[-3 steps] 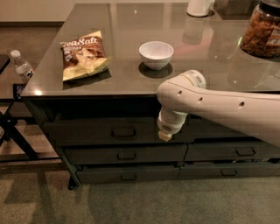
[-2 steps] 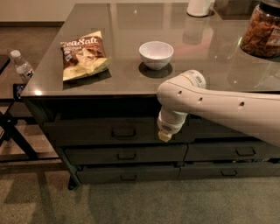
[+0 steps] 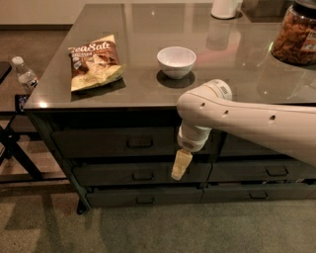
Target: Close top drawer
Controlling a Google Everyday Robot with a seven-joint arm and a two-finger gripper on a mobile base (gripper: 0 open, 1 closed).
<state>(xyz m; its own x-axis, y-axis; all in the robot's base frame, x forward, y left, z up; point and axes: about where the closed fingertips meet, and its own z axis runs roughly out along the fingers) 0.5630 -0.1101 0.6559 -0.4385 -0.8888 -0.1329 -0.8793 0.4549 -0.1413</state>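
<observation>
Camera view
Countertop: a glossy grey-brown cabinet top [image 3: 237, 74], seen from above and in front.
On the top: a brown and yellow snack bag [image 3: 95, 62] lies flat near the left edge. A small round white bowl [image 3: 176, 61] stands right of it, apart from it. A clear jar of brown snacks [image 3: 296, 34] stands at the far right. The base of a white container [image 3: 225, 7] shows at the back edge.
Task's thing: the wide dark grey top drawer [image 3: 98, 143] lies just under the countertop's front edge on the left. A small bar handle [image 3: 139, 143] sits at its centre. Shadow hides whether its front is flush with the cabinet.
Lower drawers: two shallower grey drawers [image 3: 113, 175] lie beneath it.
Arm: a white robot arm [image 3: 247, 121] reaches in from the right.
Gripper: the pale cream gripper [image 3: 180, 165] hangs pointing down in front of the cabinet. It is at the right end of the top drawer, well right of the handle. Whether it is open or closed cannot be told.
Off the cabinet: a clear plastic water bottle [image 3: 24, 74] stands to the left.
</observation>
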